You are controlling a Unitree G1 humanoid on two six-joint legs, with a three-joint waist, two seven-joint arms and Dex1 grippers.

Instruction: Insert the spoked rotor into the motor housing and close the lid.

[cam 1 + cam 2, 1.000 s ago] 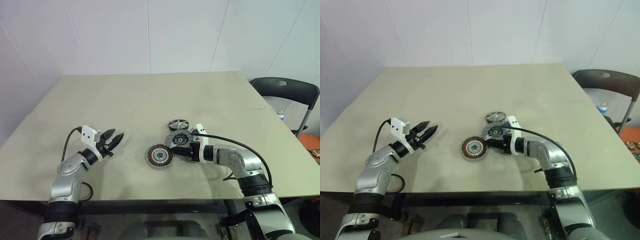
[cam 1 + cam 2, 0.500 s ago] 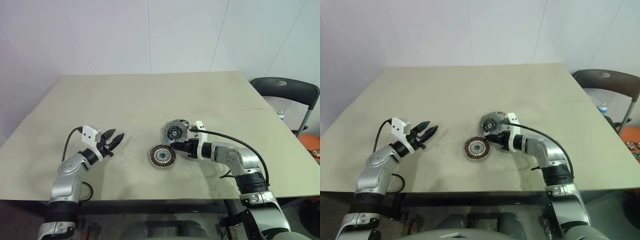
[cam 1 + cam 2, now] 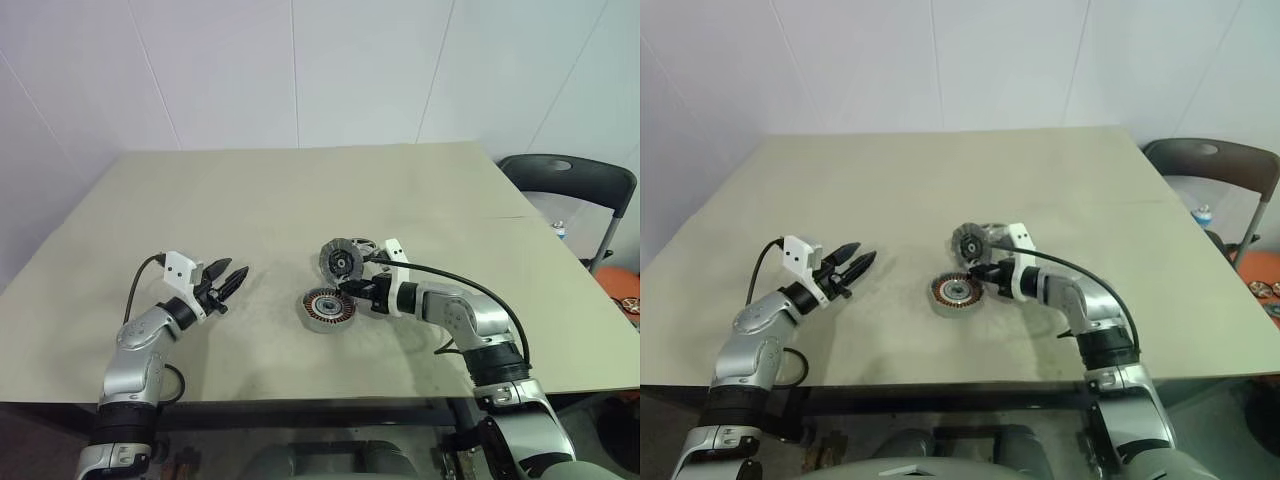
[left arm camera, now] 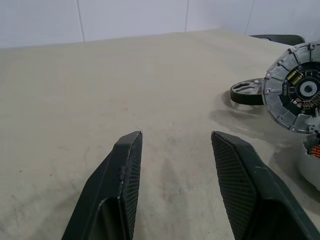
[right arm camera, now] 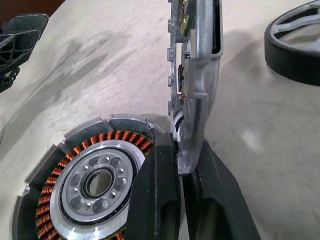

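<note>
A beige counter (image 3: 300, 190) with a matte, faintly scuffed top stands against a pale wall of white panels (image 3: 300, 70) divided by thin seams; its far edge meets the wall, its near edge runs across the foot of the head views.

Left: the left claw (image 3: 228, 279) hovers over the counter's near left part, level and pointing toward the centre. Its two black fingers (image 4: 125, 165) stand apart and released, with bare counter between them.

Centre: the motor housing (image 3: 325, 308) lies flat on the counter, slightly right of the middle and nearer the near edge than the far one. Its copper windings ring a pale centre, facing up (image 5: 95, 182).

Just beyond it, the housing's lid (image 3: 340, 260) stands on edge, lifted off the counter, its silver face and black hub turned toward the left side. The right claw (image 3: 352, 291) is clenched on the lid's lower rim; in the right wrist view the two fingers (image 5: 162, 185) pinch the disc's thin edge directly beside the housing's rim.

The dark spoked rotor (image 5: 295, 42) lies flat on the counter just behind the lid, toward the far edge.

Right: beyond the counter's right edge stands a dark chair (image 3: 570, 185) with a grey seat back, and a small piece of orange object (image 3: 628, 290) shows at the frame's border.
</note>
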